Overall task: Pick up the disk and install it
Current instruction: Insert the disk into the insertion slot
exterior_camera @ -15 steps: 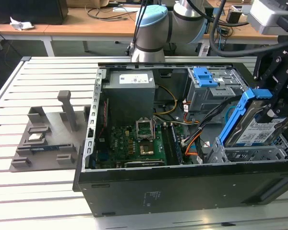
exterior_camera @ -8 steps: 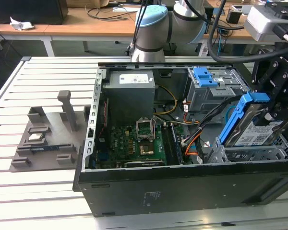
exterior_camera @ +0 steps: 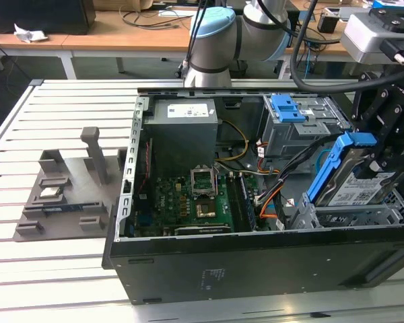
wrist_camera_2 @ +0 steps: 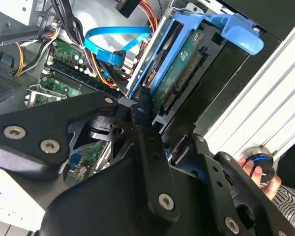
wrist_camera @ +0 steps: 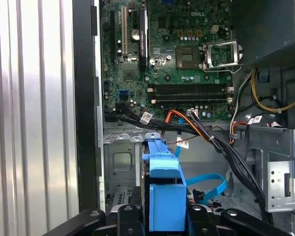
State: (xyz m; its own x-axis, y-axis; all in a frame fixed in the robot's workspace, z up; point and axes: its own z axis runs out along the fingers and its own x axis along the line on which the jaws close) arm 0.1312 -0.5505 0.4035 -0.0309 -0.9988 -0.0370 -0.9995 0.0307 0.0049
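The disk (exterior_camera: 355, 183), a silver drive in a blue plastic bracket, hangs tilted over the metal drive cage (exterior_camera: 343, 217) at the exterior view's right end of the open computer case (exterior_camera: 256, 262). My gripper (exterior_camera: 385, 151) is shut on it from above. In the second wrist view the disk (wrist_camera_2: 183, 64) shows its green circuit-board underside, with my gripper (wrist_camera_2: 155, 105) clamped on its near end. In the first wrist view the blue bracket (wrist_camera: 164, 194) stands between the black fingers (wrist_camera: 127, 216).
Inside the case lie the green motherboard (exterior_camera: 202, 195), the grey power supply (exterior_camera: 185, 128), cable bundles (wrist_camera: 206, 132) and a blue data cable (wrist_camera: 214, 189). Another blue-handled bay (exterior_camera: 287, 108) sits behind. A grey parts fixture (exterior_camera: 60, 188) stands on the slatted table. A hand (wrist_camera_2: 258, 172) rests by the case.
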